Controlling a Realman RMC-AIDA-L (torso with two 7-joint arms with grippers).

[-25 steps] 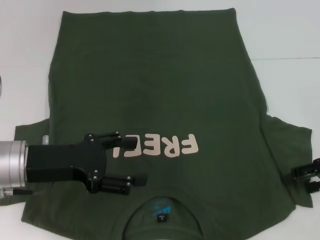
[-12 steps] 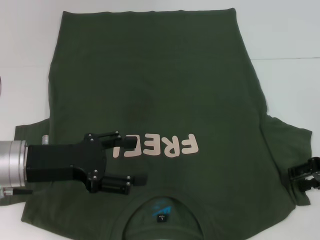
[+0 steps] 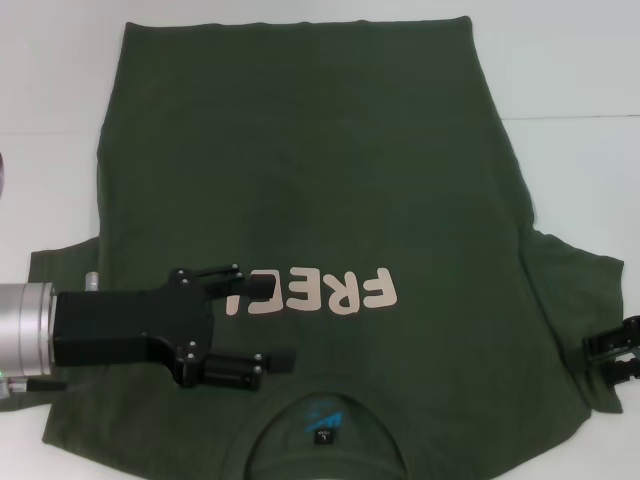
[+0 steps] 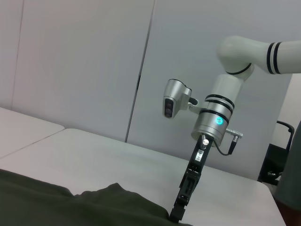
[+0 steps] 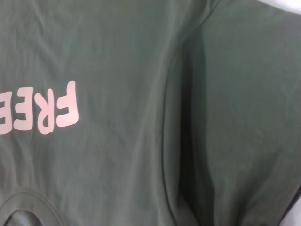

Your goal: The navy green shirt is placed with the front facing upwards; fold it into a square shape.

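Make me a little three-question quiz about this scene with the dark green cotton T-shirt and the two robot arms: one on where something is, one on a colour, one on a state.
1. Where is the left gripper?
A. Over the shirt's chest, beside the letters
B. Off the table
C. Over the far hem

2. What colour are the block letters on the dark olive-green cotton T-shirt?
A. Bright yellow
B. Pale pink
C. Black

3. How does the shirt lie?
A. Folded into a square
B. Rolled up
C. Spread flat, sleeves out

Answers:
1 A: the left gripper, fingers apart, sits over the chest, covering the end of the letters.
2 B: the letters are pale pink on the T-shirt.
3 C: both sleeves are spread out, with the right gripper at the right sleeve's edge.
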